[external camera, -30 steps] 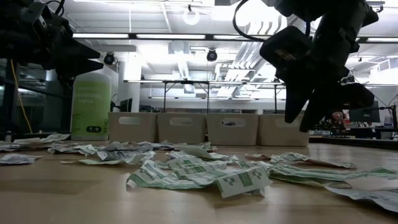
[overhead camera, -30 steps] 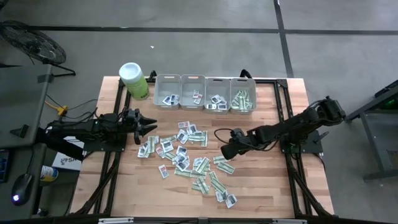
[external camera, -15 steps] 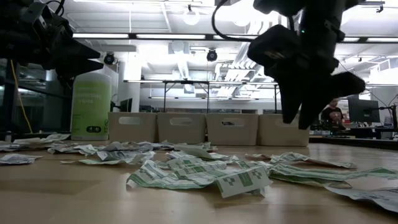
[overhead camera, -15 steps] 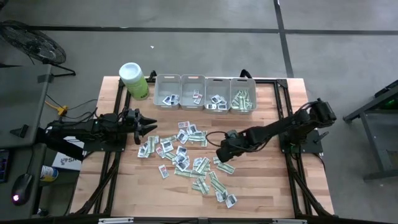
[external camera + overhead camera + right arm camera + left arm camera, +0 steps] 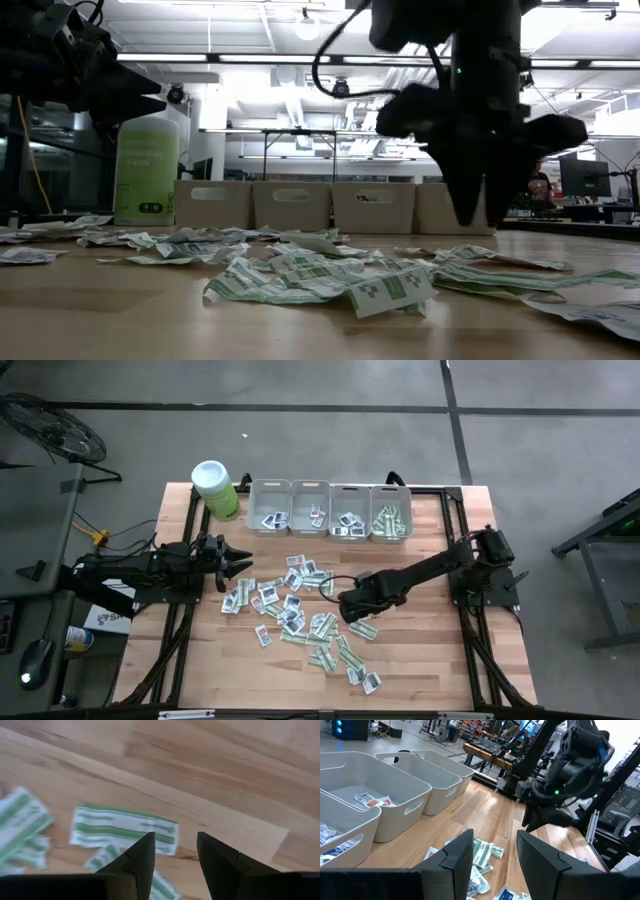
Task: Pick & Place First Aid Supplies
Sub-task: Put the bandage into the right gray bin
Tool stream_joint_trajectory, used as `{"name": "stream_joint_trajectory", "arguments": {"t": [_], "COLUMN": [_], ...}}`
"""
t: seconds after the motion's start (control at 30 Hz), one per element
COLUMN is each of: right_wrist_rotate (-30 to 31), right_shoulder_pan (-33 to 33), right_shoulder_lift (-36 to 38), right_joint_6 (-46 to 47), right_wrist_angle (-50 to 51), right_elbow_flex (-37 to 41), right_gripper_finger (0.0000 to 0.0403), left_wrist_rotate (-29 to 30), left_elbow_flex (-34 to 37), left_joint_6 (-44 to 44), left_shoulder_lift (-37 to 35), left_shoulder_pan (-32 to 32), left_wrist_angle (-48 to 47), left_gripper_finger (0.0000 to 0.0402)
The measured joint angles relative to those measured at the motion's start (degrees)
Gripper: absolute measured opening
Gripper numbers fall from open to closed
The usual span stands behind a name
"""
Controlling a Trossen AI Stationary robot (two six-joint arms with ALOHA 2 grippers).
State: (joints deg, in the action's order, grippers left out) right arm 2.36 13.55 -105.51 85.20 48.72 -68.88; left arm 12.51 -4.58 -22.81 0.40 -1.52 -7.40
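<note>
Right gripper is where we're working: it's stretched out over the middle of the table, hanging above the right edge of the scattered first aid supplies, nose pointing down. Its fingers are apart with nothing between them. Looking past them in the right wrist view, we've got a long green-and-white strip packet lying flat on the wood just ahead of the tips, not touching them. More green strips sit off to one side of it, partly overlapping each other. In the low view the right gripper hangs clear above the pile, so no contact with the paper.

Most of the supplies are spread loose on the table to the left of and below that gripper. Four grey bins stand in a row at the far edge, beyond the gripper, and each one has a few packets in it. A lime-green canister stands just left of the bins.

Our left gripper waits at the left edge of the pile, raised off the table, fingers apart and empty. From its wrist view we see the bins and the right arm farther off.
</note>
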Motion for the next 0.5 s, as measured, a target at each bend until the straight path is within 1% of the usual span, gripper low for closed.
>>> {"name": "stream_joint_trajectory", "arguments": {"t": [0.4, 0.5], "right_wrist_rotate": [0.7, 0.5], "right_shoulder_pan": [0.0, 0.0], "right_shoulder_lift": [-0.8, -0.8], "right_joint_6": [1.7, 2.2], "right_wrist_angle": [-0.7, -3.2], "right_elbow_flex": [0.7, 2.2], "right_gripper_finger": [0.0139, 0.0139], "left_wrist_rotate": [0.0, 0.0], "left_elbow_flex": [0.0, 0.0], "left_joint_6": [0.0, 0.0], "left_shoulder_lift": [0.0, 0.0], "left_shoulder_pan": [0.0, 0.0], "left_wrist_angle": [0.0, 0.0], "left_gripper_finger": [0.015, 0.015]}}
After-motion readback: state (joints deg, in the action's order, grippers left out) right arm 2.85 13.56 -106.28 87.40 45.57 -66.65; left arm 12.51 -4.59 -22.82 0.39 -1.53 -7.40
